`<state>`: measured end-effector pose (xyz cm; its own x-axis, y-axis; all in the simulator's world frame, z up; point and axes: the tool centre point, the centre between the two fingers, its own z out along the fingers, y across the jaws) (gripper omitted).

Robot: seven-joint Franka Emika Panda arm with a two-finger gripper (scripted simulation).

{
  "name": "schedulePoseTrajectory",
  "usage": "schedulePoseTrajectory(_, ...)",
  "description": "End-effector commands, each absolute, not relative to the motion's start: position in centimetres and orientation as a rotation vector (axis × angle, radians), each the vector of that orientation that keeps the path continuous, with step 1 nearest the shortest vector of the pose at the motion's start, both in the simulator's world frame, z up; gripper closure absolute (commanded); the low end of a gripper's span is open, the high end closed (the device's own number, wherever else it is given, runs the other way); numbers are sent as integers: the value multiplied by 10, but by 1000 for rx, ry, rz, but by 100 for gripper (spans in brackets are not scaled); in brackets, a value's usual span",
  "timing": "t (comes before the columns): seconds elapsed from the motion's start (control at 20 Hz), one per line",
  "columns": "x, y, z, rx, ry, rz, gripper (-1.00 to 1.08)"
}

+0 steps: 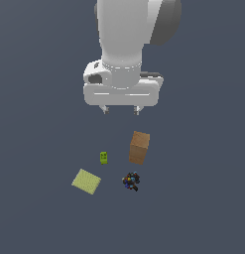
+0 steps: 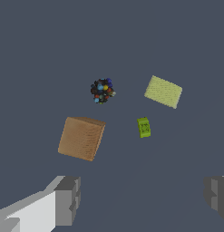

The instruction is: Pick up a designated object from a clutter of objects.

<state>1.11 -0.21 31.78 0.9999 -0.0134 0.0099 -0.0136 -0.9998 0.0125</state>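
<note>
The designated object, a small dark lump point(image 1: 131, 181) speckled with blue, red and orange bits, lies on the grey floor, apart from the other things. It also shows in the wrist view point(image 2: 102, 90). My gripper point(image 1: 121, 109) hangs high above the clutter, open and empty, with its fingers point(image 2: 68, 200) wide apart. The lump lies below it, a little to the exterior view's right, beyond the tan-brown box point(image 1: 139, 147).
The tan-brown box point(image 2: 81, 138) stands just behind the lump in the exterior view. A tiny bright green block point(image 1: 103, 158) and a flat yellow-green square point(image 1: 86, 181) lie to the exterior view's left. They also show in the wrist view: block point(image 2: 143, 127), square point(image 2: 163, 91).
</note>
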Motion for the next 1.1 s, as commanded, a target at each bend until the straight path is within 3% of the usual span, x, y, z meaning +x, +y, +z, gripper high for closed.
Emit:
schedulePoseTrajectory(0.0,11,-2,318,3129,-21,15,-92)
schedulePoseTrajectory(0.4,8,27,319,3140,81,-10,-92)
schedulePoseTrajectory(1.05,27,28,300,3138,108,-9,-92)
